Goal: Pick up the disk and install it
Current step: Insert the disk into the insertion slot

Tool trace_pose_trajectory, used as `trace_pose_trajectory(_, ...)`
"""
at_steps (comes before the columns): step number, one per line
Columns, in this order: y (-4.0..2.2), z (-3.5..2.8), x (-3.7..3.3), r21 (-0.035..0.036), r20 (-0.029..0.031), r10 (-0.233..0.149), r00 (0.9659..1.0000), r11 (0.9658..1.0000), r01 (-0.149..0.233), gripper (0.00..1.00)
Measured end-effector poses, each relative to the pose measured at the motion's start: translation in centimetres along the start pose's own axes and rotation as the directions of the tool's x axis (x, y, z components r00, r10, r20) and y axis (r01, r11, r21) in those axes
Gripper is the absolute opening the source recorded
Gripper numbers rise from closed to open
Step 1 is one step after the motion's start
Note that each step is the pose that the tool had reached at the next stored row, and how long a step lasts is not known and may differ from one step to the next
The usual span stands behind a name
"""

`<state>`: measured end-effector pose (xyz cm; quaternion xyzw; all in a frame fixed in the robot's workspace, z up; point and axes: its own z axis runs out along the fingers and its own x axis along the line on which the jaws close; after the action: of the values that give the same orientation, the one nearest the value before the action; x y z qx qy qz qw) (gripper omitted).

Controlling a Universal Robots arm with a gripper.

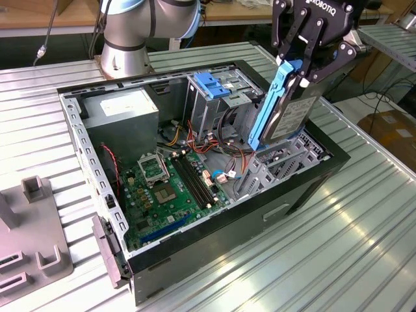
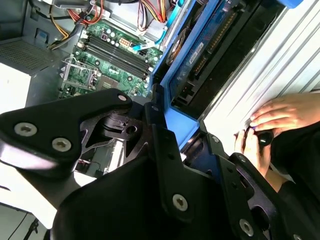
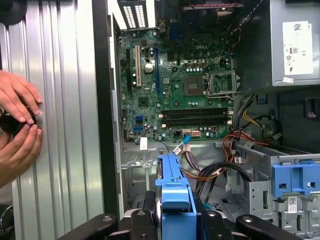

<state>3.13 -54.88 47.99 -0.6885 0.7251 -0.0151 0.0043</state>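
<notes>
One grey power box sits far off to the exterior view's left of the fingers. Nearer come the green board and the cage with its blue handle. The fingers are opening at the top end of the disk. It hangs tipped just under them, with its low end at the mouth of the slot. I think it needs a slow, straight push so the blue rails do not catch. Wires lie close beside it. The case wall is near on the other side. Past that, the worktop gives more room.
</notes>
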Motion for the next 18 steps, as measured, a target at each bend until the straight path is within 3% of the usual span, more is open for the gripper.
trace_pose_trajectory(13, -0.03, 0.02, 0.03, -0.0005, -0.0003, 0.002, 1.0000, 1.0000, -0.002, 0.37)
trace_pose_trajectory(18, -0.48, 0.06, 0.00, -0.0007, -0.0002, 0.001, 1.0000, 1.0000, -0.001, 0.37)
